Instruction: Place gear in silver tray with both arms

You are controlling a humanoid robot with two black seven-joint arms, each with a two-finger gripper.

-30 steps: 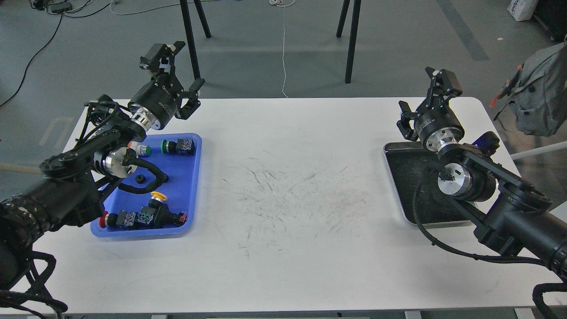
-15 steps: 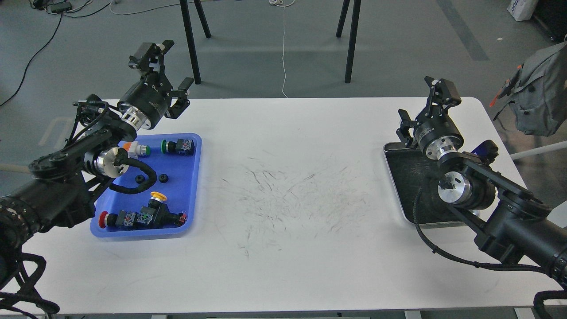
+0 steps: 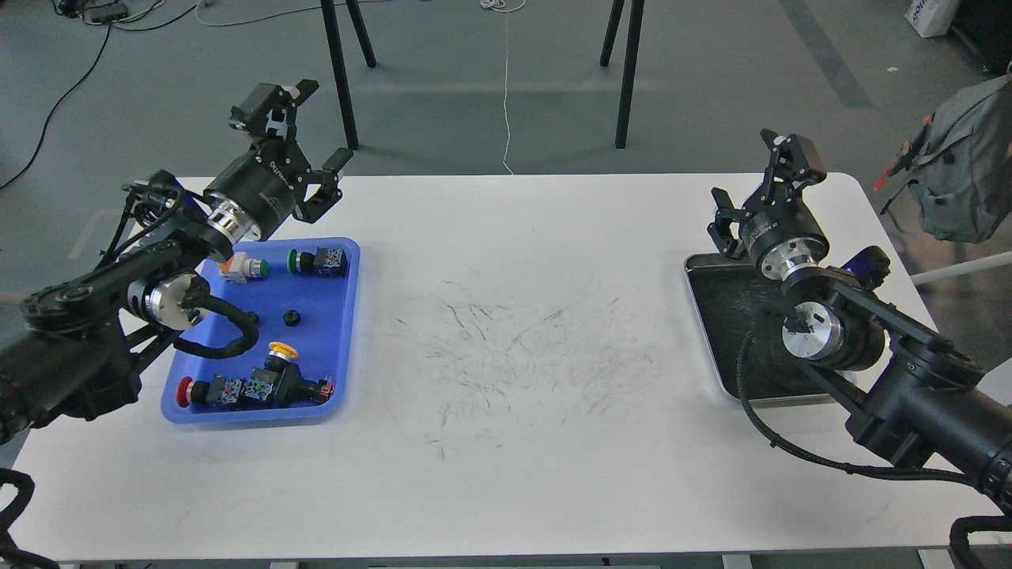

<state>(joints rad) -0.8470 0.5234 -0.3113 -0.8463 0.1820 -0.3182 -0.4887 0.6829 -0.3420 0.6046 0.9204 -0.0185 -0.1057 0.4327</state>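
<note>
1. On the left of the white rectangular counter, a blue plastic tray is seen, holding several push-button switch units with green, yellow and red caps.
2. Near the middle of that tray, a small black gear is found lying flat on the blue floor, apart from the switches; a second small dark piece beside the arm's cable is partly hidden.
3. Above the far edge of the blue tray, the left hand is held raised, with its two fingers spread wide and nothing between them.
4. On the right of the counter, a shallow rectangular silver metal tray with a raised rim and a dark scratched bottom is set; much of it is covered by the right arm.
5. Over the far end of the silver tray, the right hand is held up, its fingers parted and empty.
6. The gear and the silver tray are well apart, with the scuffed middle of the counter between them.
</note>
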